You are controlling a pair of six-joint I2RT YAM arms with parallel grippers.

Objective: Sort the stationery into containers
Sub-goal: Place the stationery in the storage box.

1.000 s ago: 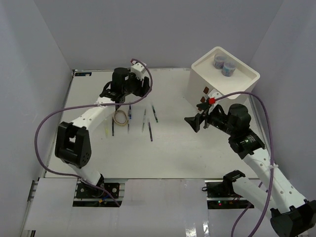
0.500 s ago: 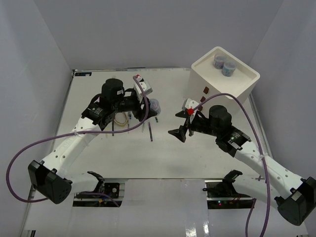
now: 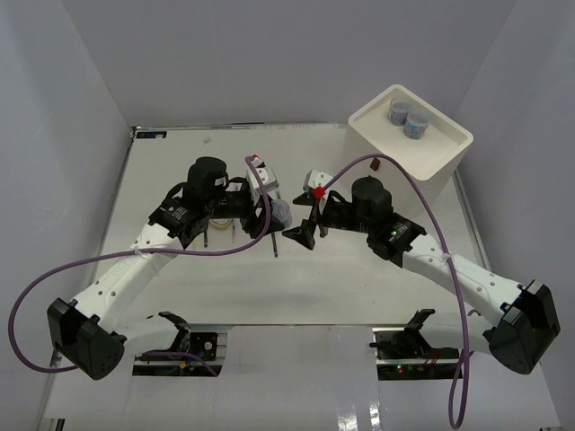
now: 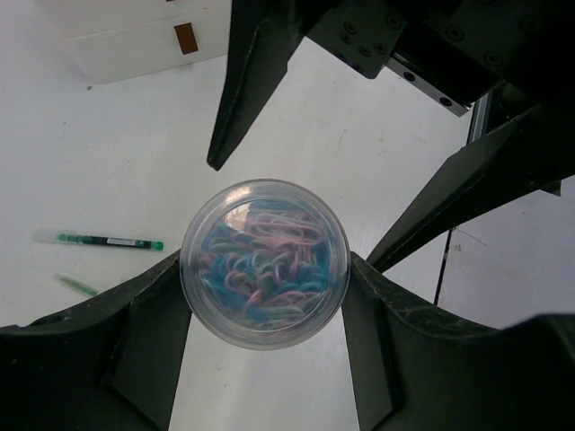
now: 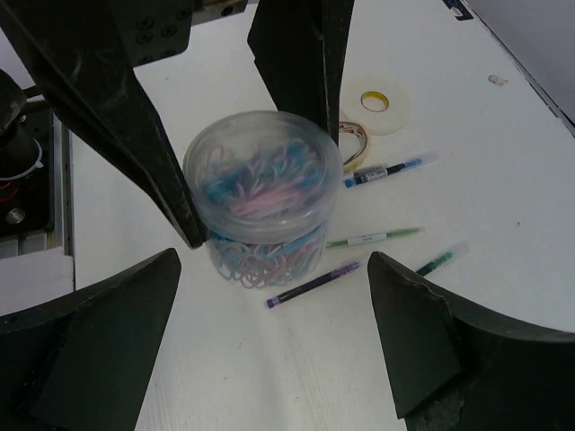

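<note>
- This is a robotics lab test cell: a bare white surface [image 3: 359, 287] is closed in by plain pale walls [image 3: 72, 99] on three sides.
- Two white-and-black robot arms, the left arm [image 3: 117, 278] and the right arm [image 3: 467, 274], are bolted at its near edge on metal mounts [image 3: 400, 346] with exposed wiring.
- Loose purple cables [image 3: 369, 158] loop from the arms.
- A white drawer box [image 3: 409, 148] and scattered pens [image 5: 382, 171] sit on the surface like test props.

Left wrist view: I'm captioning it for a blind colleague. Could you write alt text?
A clear jar of coloured paper clips, seen from above, is gripped between the left claw's dark fingers. The right claw's open fingers reach in from the top and right, over a white table with a green pen at left.
</note>
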